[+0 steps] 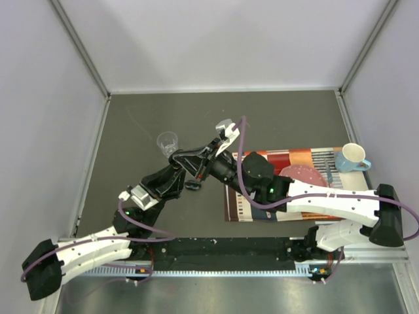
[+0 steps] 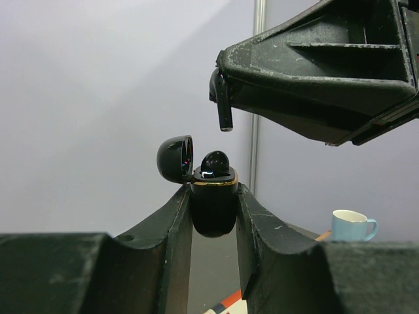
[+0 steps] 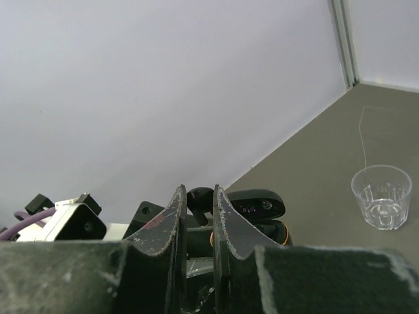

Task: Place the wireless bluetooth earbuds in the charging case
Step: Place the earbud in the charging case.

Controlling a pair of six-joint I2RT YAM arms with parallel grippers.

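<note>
My left gripper point(image 2: 213, 191) is clamped on the charging case point(image 2: 213, 209) and holds it upright above the middle of the table point(image 1: 131, 124), with the lid point(image 2: 175, 158) swung open. The first earbud point(image 2: 215, 162) appears seated. My right gripper point(image 3: 196, 196) pinches the second earbud point(image 2: 222, 104), stem down, just above the case and not touching it. Remaining steps: lower, seat, release, shut the lid. Beyond stands the clear cup point(image 1: 168, 141).

Left fingers point(image 2: 163, 252) clamped, right fingers point(image 3: 171, 226) pinched just above, both raised.
</note>
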